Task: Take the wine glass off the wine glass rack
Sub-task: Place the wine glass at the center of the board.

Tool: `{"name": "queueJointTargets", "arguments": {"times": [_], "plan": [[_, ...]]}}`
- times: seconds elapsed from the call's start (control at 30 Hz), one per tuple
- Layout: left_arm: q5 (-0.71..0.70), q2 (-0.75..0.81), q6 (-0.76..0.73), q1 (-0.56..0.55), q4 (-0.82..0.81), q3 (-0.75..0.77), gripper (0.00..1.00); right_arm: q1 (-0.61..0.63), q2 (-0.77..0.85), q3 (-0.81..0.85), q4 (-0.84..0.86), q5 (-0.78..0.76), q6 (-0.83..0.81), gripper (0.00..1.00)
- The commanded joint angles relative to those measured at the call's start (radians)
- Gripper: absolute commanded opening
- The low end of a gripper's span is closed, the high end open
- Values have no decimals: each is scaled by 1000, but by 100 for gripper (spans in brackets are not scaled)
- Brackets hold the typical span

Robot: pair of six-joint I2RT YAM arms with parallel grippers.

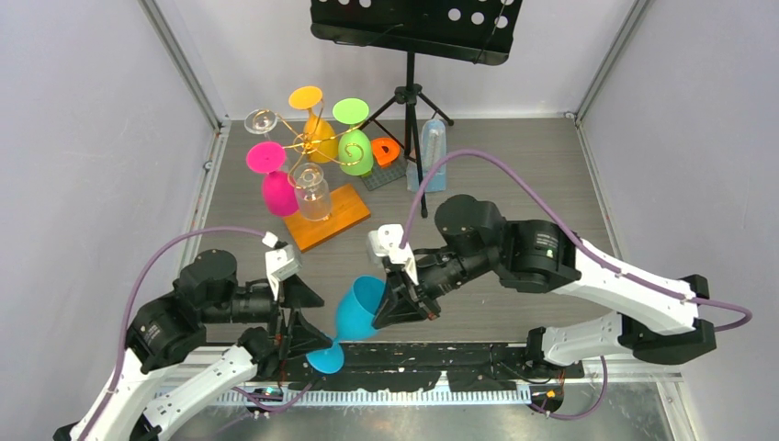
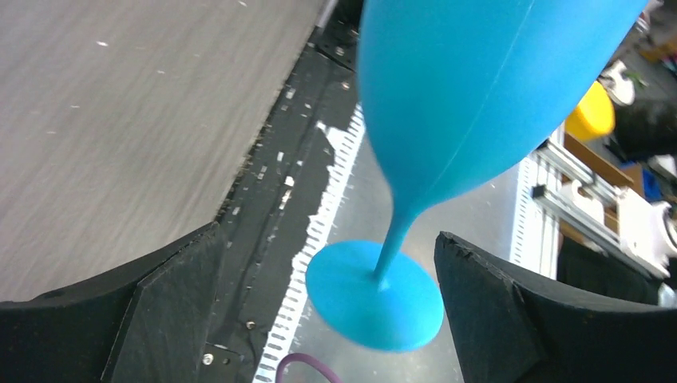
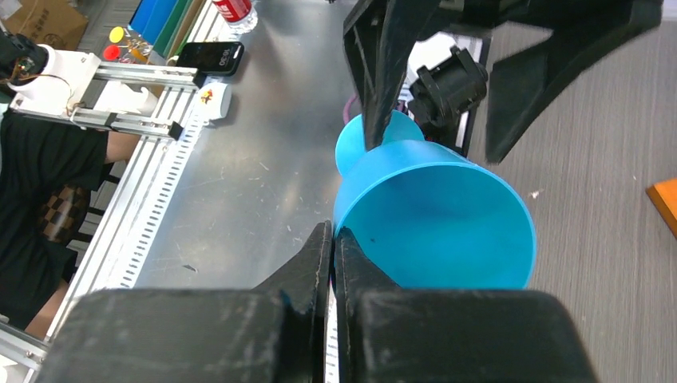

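With the right gripper pinching the bright blue plastic wine glass at its rim, the spread left gripper should draw away from the stem.

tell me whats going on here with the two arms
The right tool is pinched shut on the rim of an opaque bright blue wine glass, holding it tilted near the front edge of the table, away from the gold wire rack on its orange wooden base. The left tool is open, fingers either side of the stem, not touching.

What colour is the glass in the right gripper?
The glass is plain blue; clearest in the left wrist view.
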State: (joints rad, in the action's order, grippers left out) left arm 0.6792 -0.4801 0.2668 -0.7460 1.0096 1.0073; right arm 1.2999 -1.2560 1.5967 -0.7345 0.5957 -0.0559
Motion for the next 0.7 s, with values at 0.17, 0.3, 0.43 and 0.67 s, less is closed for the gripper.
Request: {"name": "queueJointTargets", "arguments": {"times": [0.17, 0.3, 0.43, 0.67], "plan": [[-285, -20, 42, -1, -19, 87, 100, -34, 160, -130, -75, -274, 55, 6], [-344, -15, 51, -1, -26, 87, 100, -95, 212, -197, -119, -384, 98, 5], [-372, 5, 59, -1, -33, 88, 100, -223, 262, -248, -171, -459, 121, 5], [-405, 44, 63, -1, 2, 79, 100, -434, 281, -280, -248, -547, 105, 6]]}}
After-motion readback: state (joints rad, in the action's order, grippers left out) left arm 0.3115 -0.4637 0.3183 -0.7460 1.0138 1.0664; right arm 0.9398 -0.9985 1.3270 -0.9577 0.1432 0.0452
